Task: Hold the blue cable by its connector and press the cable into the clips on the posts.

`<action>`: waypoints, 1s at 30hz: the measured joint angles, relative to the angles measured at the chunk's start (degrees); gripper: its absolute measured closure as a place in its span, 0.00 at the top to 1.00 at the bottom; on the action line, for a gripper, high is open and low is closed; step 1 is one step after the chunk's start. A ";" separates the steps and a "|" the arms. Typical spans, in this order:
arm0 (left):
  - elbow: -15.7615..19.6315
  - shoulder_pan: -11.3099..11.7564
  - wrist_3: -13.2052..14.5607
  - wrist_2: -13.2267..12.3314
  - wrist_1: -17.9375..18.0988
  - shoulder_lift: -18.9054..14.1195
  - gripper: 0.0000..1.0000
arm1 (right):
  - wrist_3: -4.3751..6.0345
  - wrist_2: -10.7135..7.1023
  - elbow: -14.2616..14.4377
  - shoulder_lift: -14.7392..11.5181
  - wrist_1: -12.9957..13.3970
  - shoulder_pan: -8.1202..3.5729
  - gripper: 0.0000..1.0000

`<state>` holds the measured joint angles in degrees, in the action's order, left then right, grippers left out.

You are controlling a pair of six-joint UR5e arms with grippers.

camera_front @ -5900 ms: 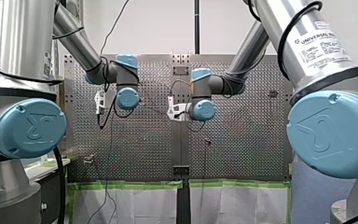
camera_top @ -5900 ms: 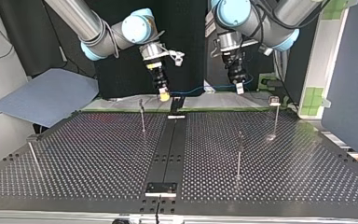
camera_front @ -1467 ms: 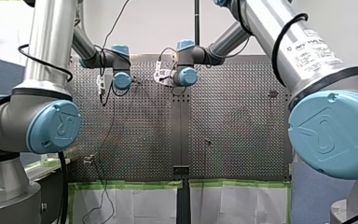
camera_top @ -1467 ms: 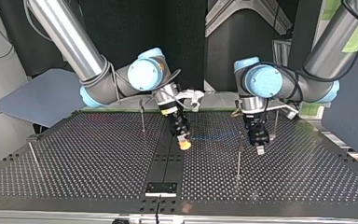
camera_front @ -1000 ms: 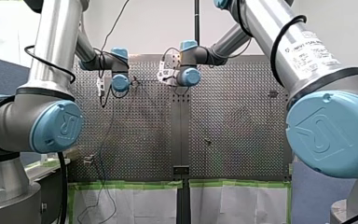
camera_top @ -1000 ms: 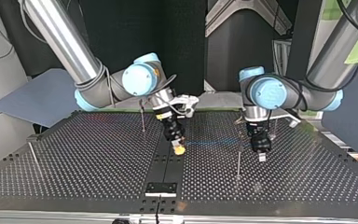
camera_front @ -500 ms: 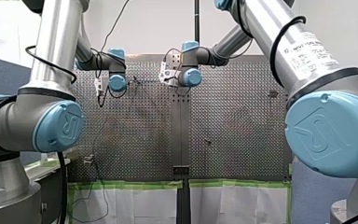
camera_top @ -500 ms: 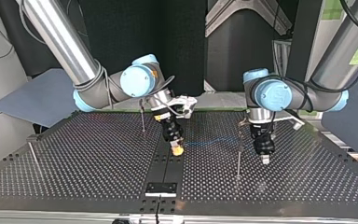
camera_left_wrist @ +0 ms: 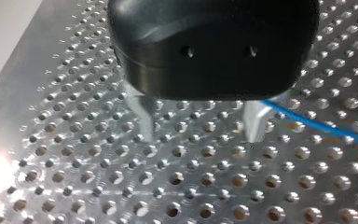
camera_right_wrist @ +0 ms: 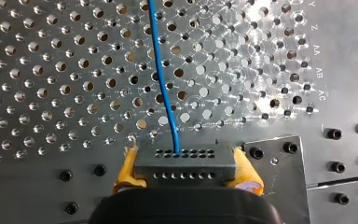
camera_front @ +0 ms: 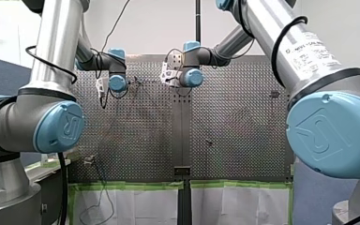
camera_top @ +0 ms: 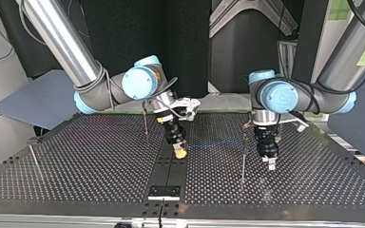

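My right gripper (camera_right_wrist: 185, 175) has its yellow pads (camera_right_wrist: 127, 170) shut on the dark grey connector (camera_right_wrist: 185, 162). From the connector the blue cable (camera_right_wrist: 161, 79) runs ahead over the perforated table. In the top view this gripper (camera_top: 179, 153) hangs low by the table's centre strip. The cable (camera_top: 214, 145) stretches from it towards a thin post (camera_top: 243, 159). My left gripper (camera_top: 270, 163) hovers just past that post. Its metal fingers (camera_left_wrist: 144, 116) stand open with nothing between them. The cable (camera_left_wrist: 307, 122) passes beside one finger.
More thin posts stand on the table (camera_top: 100, 161): one behind my right gripper (camera_top: 145, 118) and one near the top view's left edge (camera_top: 32, 154). A black plate (camera_top: 164, 191) sits at the near end of the centre strip.
My left gripper's fingers have spread apart, and the cable now lies beside them. Both arms have hardly shifted over the last half second.
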<state>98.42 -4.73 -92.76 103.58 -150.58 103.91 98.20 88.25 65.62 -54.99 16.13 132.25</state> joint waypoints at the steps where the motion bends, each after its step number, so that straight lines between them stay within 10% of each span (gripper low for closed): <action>1: 0.00 -0.09 -0.14 0.35 -0.45 0.00 1.00 | 0.11 0.00 0.00 0.00 -0.08 0.00 0.00; 11: 2.13 -1.16 -1.88 4.40 -5.50 -0.22 1.00 | 0.34 -0.08 0.02 0.00 -0.78 0.00 0.00; 30: 12.53 -2.96 -4.14 1.77 -5.60 -10.34 1.00 | 0.34 -0.08 0.05 0.00 -1.57 0.00 0.00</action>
<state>110.94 -7.68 -96.90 105.35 -156.17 93.57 98.54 88.17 65.67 -54.99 14.56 132.24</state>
